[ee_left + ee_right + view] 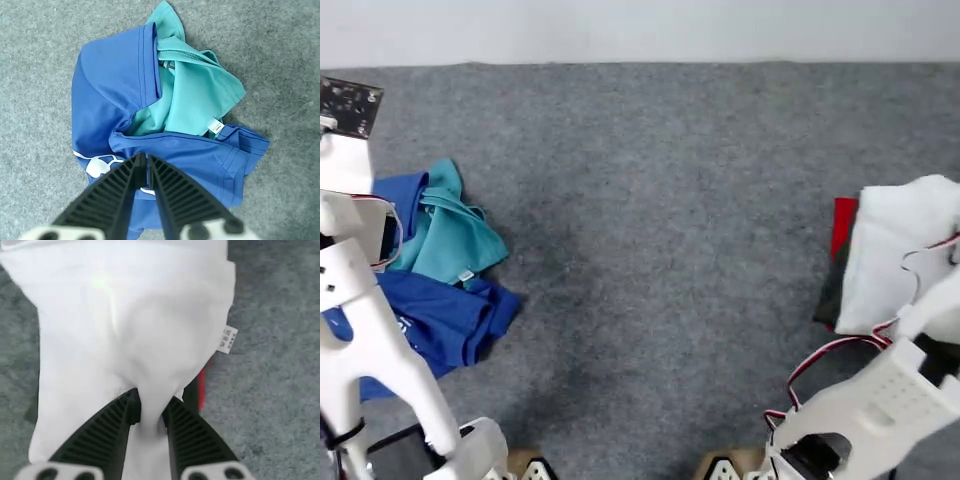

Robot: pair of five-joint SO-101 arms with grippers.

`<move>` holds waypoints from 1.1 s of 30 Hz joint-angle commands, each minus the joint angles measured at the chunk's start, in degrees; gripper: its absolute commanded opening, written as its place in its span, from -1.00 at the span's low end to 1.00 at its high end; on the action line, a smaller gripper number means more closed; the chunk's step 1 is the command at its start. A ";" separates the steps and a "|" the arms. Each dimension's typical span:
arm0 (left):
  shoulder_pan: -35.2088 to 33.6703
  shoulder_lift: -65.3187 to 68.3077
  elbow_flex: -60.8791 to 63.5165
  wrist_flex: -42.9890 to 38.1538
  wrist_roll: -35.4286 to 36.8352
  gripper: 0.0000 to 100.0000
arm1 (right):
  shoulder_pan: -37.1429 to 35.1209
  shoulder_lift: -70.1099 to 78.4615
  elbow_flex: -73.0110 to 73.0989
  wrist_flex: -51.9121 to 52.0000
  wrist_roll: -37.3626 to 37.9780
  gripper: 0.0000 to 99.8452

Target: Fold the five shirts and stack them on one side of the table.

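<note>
Right gripper [150, 412] pinches one white shirt [125, 315]; left gripper [147, 164], jaws together, hangs over one blue shirt [105, 100] and one teal shirt [200, 95].

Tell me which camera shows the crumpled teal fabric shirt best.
The left wrist view: the crumpled teal fabric shirt lies central, partly wrapped by the blue fabric shirt. The high view has it beside an arm; the right wrist view faces the white fabric shirt.

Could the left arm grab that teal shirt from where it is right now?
Probably yes. The left end effector is right at the blue shirt, and the teal shirt lies just beyond it, mostly uncovered, with one edge tucked under blue cloth.
</note>
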 commanded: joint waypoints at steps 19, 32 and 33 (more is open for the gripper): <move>-0.09 -1.93 -0.31 0.88 -0.26 -0.97 | -8.48 -5.76 1.85 3.74 -8.00 -1.00; -0.09 -1.93 -0.31 0.97 -0.35 -0.97 | -20.62 15.43 2.64 -17.80 -13.54 -0.98; -0.09 -1.93 -0.31 0.97 -0.35 -0.97 | -21.49 16.84 2.64 -19.47 -14.24 -0.98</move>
